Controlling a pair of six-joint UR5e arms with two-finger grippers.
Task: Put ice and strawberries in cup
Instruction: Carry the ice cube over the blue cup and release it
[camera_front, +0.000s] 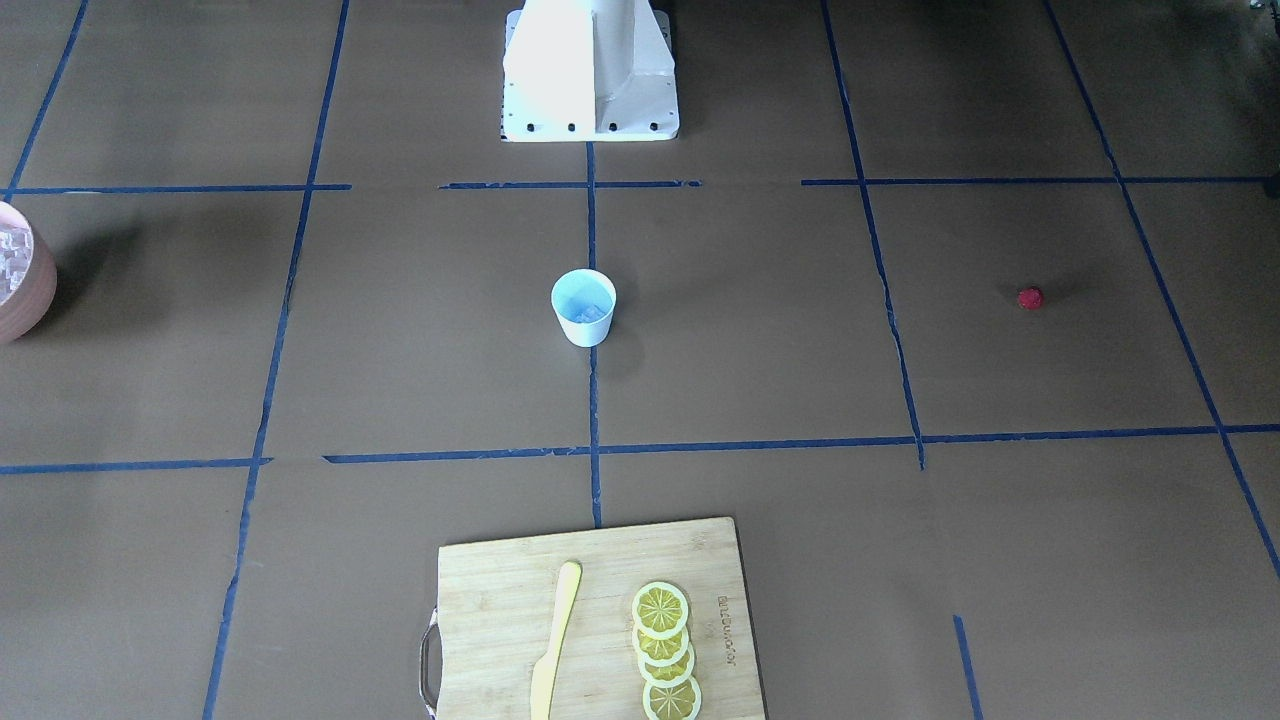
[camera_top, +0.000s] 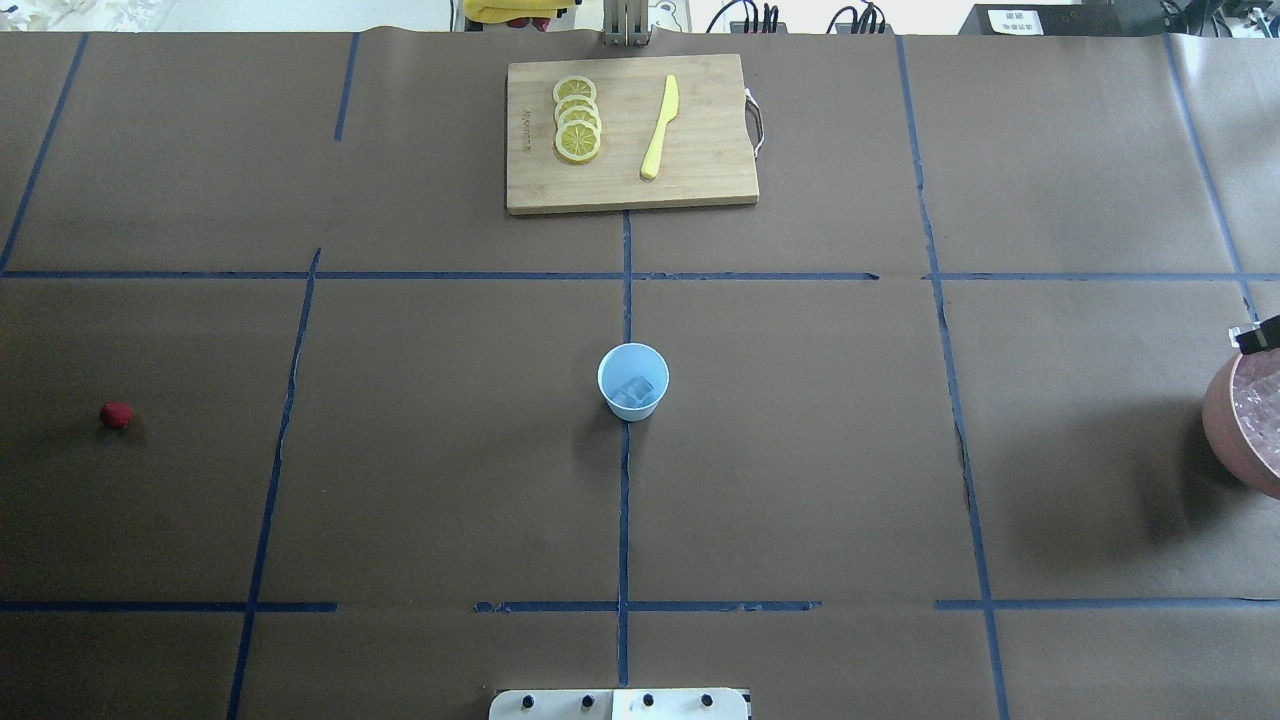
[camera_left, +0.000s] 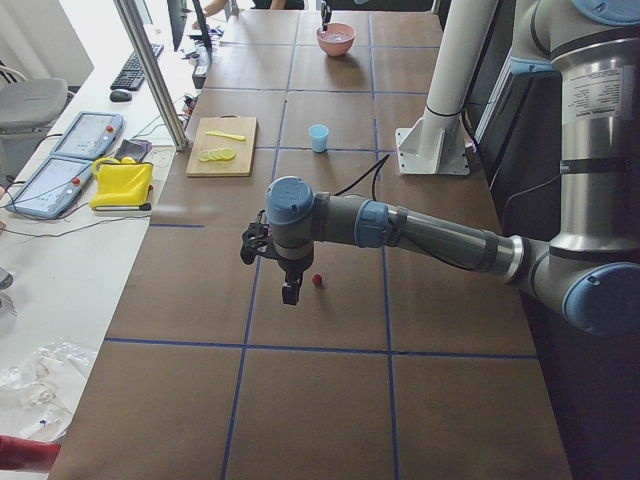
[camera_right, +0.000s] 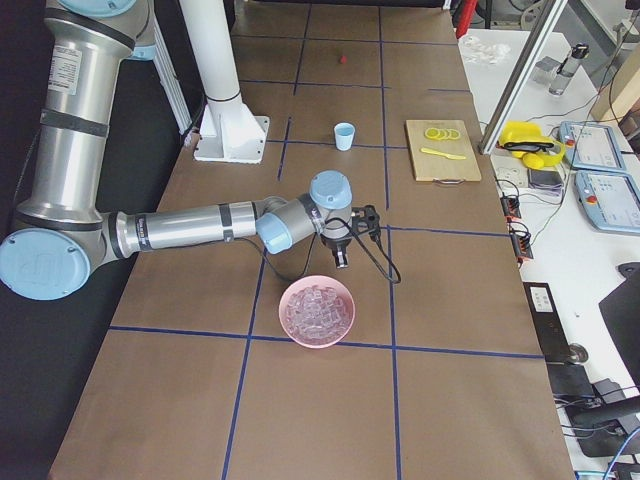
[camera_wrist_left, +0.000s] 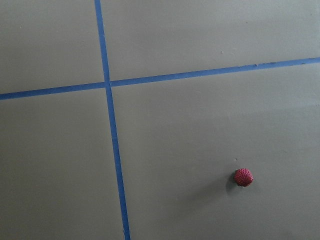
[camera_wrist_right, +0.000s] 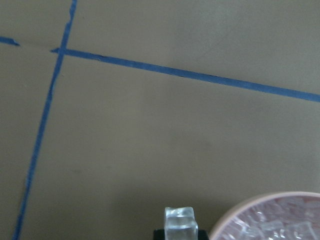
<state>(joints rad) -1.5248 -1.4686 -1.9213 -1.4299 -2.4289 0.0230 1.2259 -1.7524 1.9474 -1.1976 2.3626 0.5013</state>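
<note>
- Some ice (camera_top: 636, 392) already lies in the cup (camera_top: 633, 382) at mid-table.
- Right gripper (camera_wrist_right: 178, 233) pinches another ice cube (camera_wrist_right: 179, 219) just beside the pink bowl (camera_top: 1222, 425), far right.
- Strawberry (camera_top: 117, 415) lies outside the cup, far left; left gripper (camera_left: 290, 293) hovers near it, and I cannot tell how its fingers stand.

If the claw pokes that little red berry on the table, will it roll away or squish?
Probably rolls a bit: the berry looks roundish and sits loose on the flat brown table. Its bumpy skin may stop it soon. It looks far smaller than the cup, so likely very light; I can't tell whether it squishes.
</note>
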